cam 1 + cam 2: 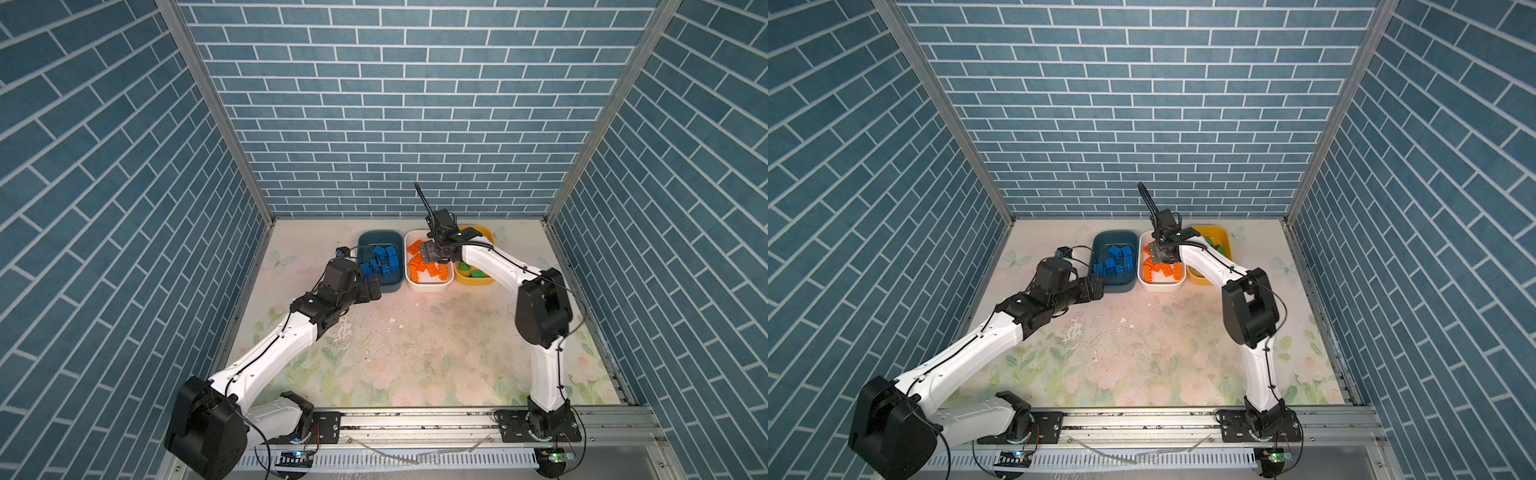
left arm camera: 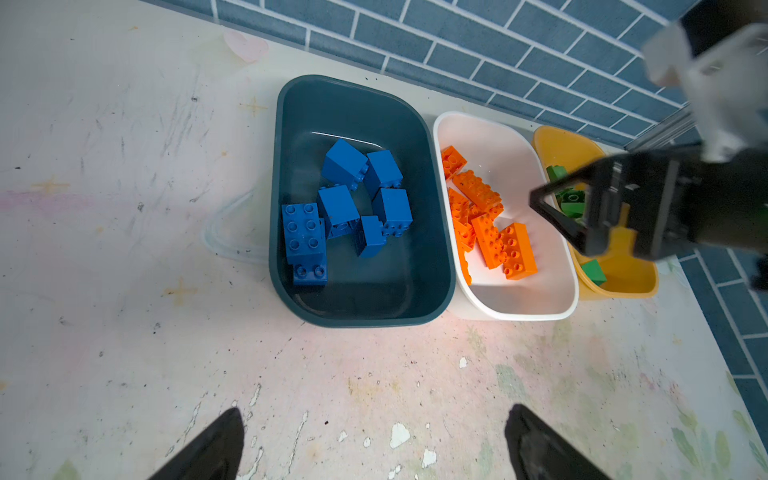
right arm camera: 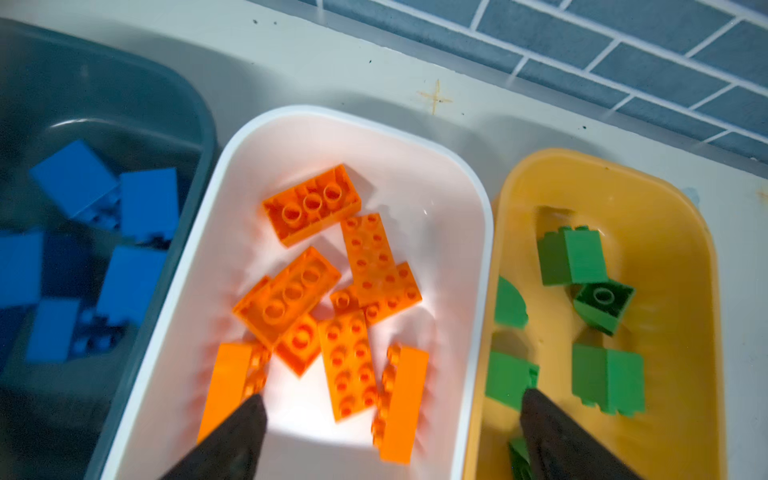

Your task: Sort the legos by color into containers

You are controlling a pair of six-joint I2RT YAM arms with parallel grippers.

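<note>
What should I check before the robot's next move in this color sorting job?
1. The right gripper is open with nothing between its jaws: ok.
2. The left gripper is open and empty, over the table in front of the teal tub: ok.
3. The teal tub holds only blue bricks: ok.
4. The white tub holds only orange bricks: ok.
5. The yellow tub holds only green bricks: ok where visible; part is hidden by the right gripper.
6. No loose bricks lie on the table: ok in view; under the arms, cannot tell.
</note>
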